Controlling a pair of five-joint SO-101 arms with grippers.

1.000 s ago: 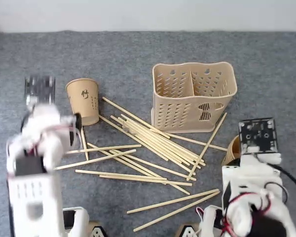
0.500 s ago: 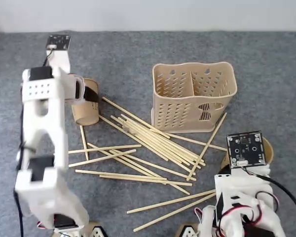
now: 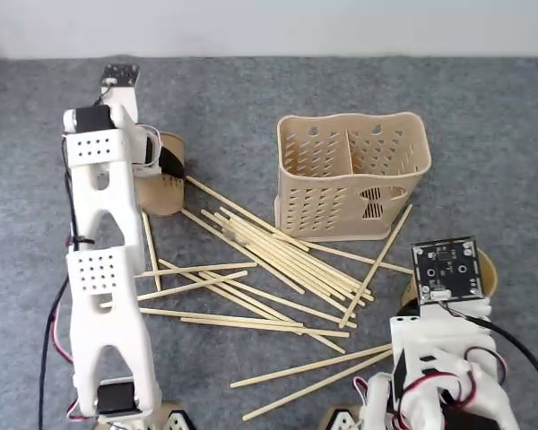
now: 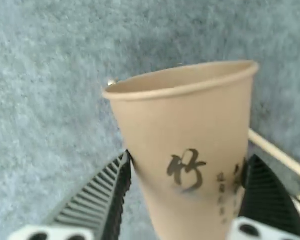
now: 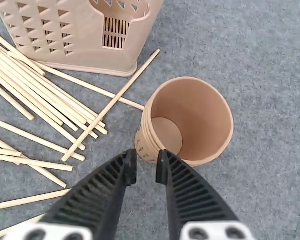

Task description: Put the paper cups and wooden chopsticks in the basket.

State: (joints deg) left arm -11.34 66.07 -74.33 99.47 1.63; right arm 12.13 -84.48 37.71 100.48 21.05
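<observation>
The left tool (image 4: 188,162) seems clamped on a paper cup (image 4: 185,125), well left of the basket (image 3: 323,204). Lift it clear of the chopsticks (image 3: 278,255), keep the squeeze light, and centre it over a compartment before letting go.

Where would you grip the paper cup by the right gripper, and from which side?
Take the near wall of the paper cup at the rim, one finger inside, one outside, coming from above. It stands upright, mouth open, and the right gripper sits just short of that wall.
</observation>
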